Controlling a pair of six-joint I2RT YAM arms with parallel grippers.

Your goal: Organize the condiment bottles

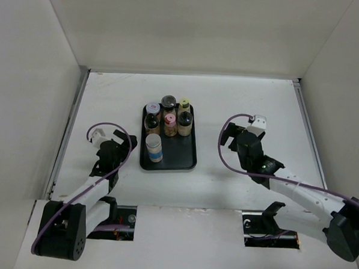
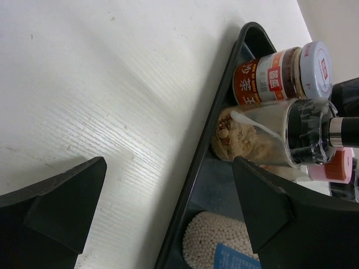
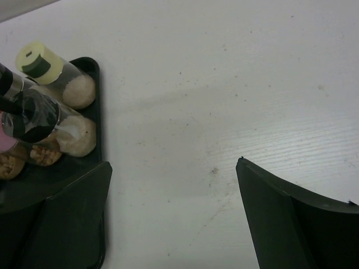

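Note:
Several condiment bottles stand on the black tray [image 1: 187, 161]: a grey-capped jar [image 1: 152, 109], a black-capped bottle [image 1: 150, 121], a dark-lidded jar [image 1: 168, 102], a pink-capped bottle [image 1: 169, 125], a yellow-green-capped bottle [image 1: 185, 103], a black-capped one [image 1: 184, 123] and a white bottle with a blue label [image 1: 154, 147]. My left gripper [image 1: 123, 142] is open and empty, left of the tray. My right gripper [image 1: 235, 135] is open and empty, right of the tray. The left wrist view shows the grey-capped jar [image 2: 280, 74] and the white bottle [image 2: 221, 248]. The right wrist view shows the yellow-green-capped bottle [image 3: 53, 74].
White walls close in the table on the left, back and right. The tray rim [image 2: 196, 168] runs close to my left gripper's right finger [image 2: 263, 204]. The tray's corner [image 3: 95, 112] lies by my right gripper's left finger [image 3: 67, 213].

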